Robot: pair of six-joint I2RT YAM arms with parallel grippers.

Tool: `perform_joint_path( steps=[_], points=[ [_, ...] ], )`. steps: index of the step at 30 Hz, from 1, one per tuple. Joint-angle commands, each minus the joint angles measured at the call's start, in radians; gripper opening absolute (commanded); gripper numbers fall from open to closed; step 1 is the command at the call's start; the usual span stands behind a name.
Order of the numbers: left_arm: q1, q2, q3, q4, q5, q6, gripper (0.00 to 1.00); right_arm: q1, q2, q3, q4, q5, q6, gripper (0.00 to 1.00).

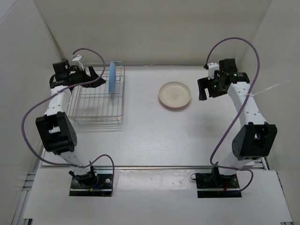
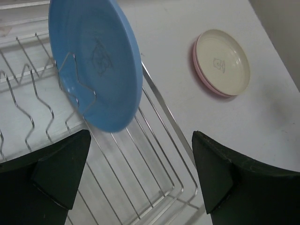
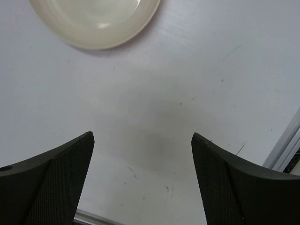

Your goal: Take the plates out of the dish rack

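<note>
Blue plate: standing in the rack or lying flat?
Standing on edge: the blue plate is propped between wire prongs of the dish rack.

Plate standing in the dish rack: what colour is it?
The plate is light blue, seen best in the left wrist view.

No legible text or labels anywhere.

Left arm [image 1: 58, 101] and right arm [image 1: 246, 106] extended, jaws apart.
</note>
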Motion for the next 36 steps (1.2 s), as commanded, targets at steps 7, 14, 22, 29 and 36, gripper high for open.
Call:
perform_joint_path(
  steps=[7, 14, 22, 29, 36],
  points=[
    [-0.041, 0.292, 0.33, 0.039, 0.225, -0.043, 0.97, -0.005, -0.075, -0.087, -0.05, -0.057, -0.023, 0.87],
    [-0.095, 0.414, 0.454, 0.007, 0.246, -0.061, 0.84, 0.005, -0.075, -0.087, -0.05, -0.057, -0.003, 0.87],
    [-0.095, 0.446, 0.465, 0.016, 0.237, -0.092, 0.47, 0.005, -0.066, -0.087, -0.041, -0.057, 0.006, 0.87],
    [-0.095, 0.416, 0.474, 0.016, 0.237, -0.112, 0.28, 0.005, -0.057, -0.106, -0.041, -0.048, 0.006, 0.87],
    [-0.077, 0.406, 0.474, 0.016, 0.246, -0.146, 0.11, 0.014, -0.057, -0.097, -0.041, -0.039, 0.015, 0.86]
  ],
)
